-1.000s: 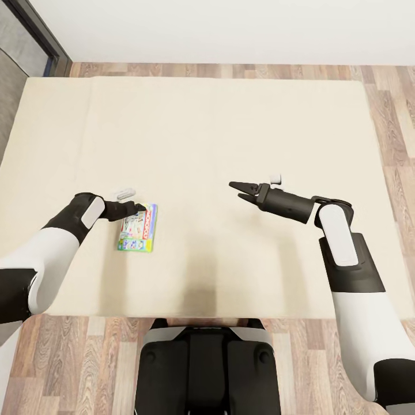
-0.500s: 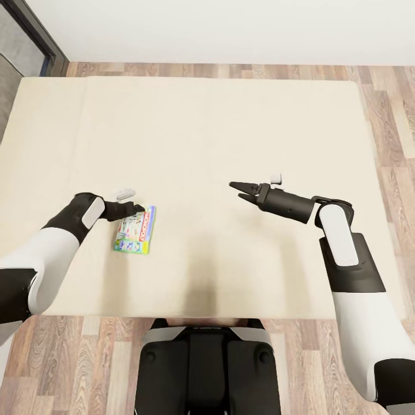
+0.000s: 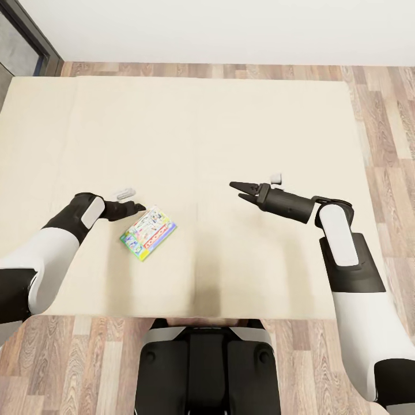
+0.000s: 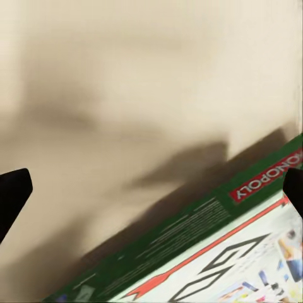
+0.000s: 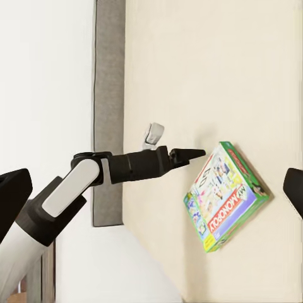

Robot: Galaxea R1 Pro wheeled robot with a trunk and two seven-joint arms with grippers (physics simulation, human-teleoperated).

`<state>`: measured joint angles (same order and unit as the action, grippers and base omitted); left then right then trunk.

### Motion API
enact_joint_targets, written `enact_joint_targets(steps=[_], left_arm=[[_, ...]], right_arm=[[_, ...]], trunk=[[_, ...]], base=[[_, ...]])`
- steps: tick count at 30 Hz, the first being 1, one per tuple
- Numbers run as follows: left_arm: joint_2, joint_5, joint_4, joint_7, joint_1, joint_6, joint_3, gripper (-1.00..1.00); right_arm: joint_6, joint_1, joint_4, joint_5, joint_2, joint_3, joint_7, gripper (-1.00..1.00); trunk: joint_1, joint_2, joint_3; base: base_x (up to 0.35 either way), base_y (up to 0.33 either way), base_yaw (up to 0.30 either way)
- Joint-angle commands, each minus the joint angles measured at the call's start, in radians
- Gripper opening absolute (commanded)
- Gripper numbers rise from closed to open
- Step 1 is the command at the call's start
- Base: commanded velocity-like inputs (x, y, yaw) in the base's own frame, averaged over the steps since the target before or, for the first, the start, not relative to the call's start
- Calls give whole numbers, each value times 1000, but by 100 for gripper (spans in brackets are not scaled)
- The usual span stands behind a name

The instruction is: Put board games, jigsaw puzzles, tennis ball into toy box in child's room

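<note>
A green-edged white-and-red board game (image 3: 148, 233) lies flat and skewed on the beige bed (image 3: 207, 127), near its front left. My left gripper (image 3: 139, 207) hovers just beside the box's far corner; in the left wrist view its fingertips (image 4: 14, 189) stand wide apart, open, with the box's green edge (image 4: 189, 233) below them. My right gripper (image 3: 238, 191) is open over the middle of the bed, well to the right of the box, with nothing in it. The right wrist view shows the same box (image 5: 227, 196) and the left gripper (image 5: 189, 152) pointing at it.
A grey bed frame edge (image 5: 110, 95) runs along one side of the mattress. Wood plank floor (image 3: 380, 115) lies to the right of and behind the bed, with a white wall (image 3: 207, 29) beyond. A dark doorway (image 3: 23, 40) stands at the far left.
The board game has turned clockwise and slid right, away from the left fingertips that were at its corner. The whole view has shifted against the bed; both arms keep their pose.
</note>
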<state>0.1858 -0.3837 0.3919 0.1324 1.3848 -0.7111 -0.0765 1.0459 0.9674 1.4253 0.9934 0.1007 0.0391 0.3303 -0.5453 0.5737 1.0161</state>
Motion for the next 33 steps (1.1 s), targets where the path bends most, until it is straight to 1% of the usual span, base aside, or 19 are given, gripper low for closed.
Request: enact_joint_targets(steps=[1,33], left_arm=[[1,-1,1,3,0,-2,-8,100],[2,-1,1,3,0,-2,-11,100]], right_arm=[[1,1,0,-10,1,0,10,100],[1,1,0,-10,1,1,10,100]], trunk=[[0,1,1],[0,1,1]], base=[[0,-92,0],[0,-33,0]])
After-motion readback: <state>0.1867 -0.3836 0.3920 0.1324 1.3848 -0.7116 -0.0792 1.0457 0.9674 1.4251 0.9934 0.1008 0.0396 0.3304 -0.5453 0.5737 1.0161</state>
